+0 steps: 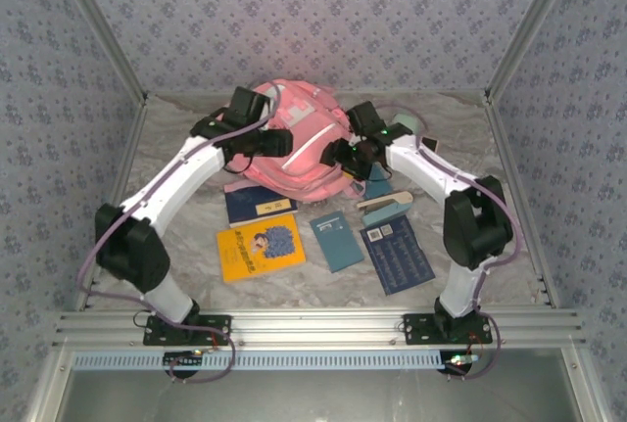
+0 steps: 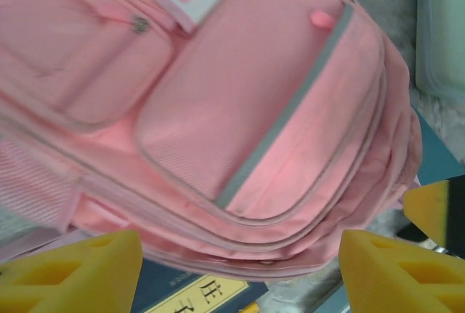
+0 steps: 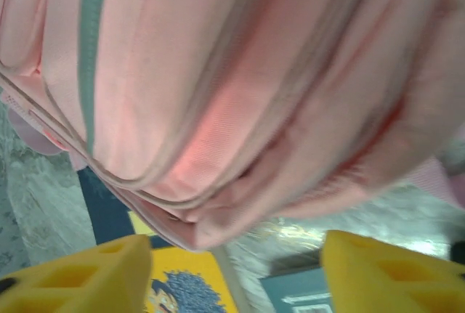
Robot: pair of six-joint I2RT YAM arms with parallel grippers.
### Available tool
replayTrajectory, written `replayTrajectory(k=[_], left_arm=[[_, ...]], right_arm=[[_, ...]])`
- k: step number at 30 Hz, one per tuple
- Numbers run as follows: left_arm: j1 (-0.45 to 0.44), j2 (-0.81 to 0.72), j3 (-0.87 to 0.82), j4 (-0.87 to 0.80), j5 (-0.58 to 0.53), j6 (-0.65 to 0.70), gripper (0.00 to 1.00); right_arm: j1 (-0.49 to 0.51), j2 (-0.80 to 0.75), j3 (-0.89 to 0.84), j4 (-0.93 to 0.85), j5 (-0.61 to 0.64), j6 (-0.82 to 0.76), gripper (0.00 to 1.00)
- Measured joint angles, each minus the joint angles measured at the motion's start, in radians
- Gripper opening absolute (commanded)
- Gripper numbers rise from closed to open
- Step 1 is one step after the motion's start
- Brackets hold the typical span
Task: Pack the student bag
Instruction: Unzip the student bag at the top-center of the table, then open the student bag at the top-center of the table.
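The pink student bag (image 1: 294, 143) lies at the far middle of the table (image 1: 460, 138). Nearer lie several books, among them navy book (image 1: 397, 256) right, yellow book (image 1: 260, 248) left, teal book (image 1: 336, 239) between. The left gripper (image 2: 232, 275) and right gripper (image 3: 236, 277) flank the bag, jaws spread wide, holding nothing.

Top overhead; wrist cams hug bag (image 2: 276, 110).

Both arms arch inward from bases at 7 and 5 o'clock; left claw (image 1: 281, 142) and right claw (image 1: 338, 156) nearly meet mid-table, jaws spread wide.
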Motion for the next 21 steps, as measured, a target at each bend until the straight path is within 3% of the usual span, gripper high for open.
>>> replayTrajectory(k=[7, 12, 17, 21], left_arm=[[-0.018, 0.253, 0.226, -0.055, 0.074, 0.068, 0.71], [0.01, 0.413, 0.353, -0.083, 0.165, 0.095, 0.68], [0.05, 0.485, 0.392, -0.086, 0.287, 0.095, 0.66], [0.057, 0.509, 0.404, -0.077, 0.39, 0.092, 0.66]], right_arm=[[-0.145, -0.238, -0.227, 0.136, -0.051, -0.005, 0.69], [-0.195, -0.33, -0.315, 0.178, -0.055, -0.026, 0.68], [-0.221, -0.386, -0.402, 0.191, -0.067, -0.055, 0.68], [-0.248, -0.402, -0.428, 0.181, -0.062, -0.077, 0.77]])
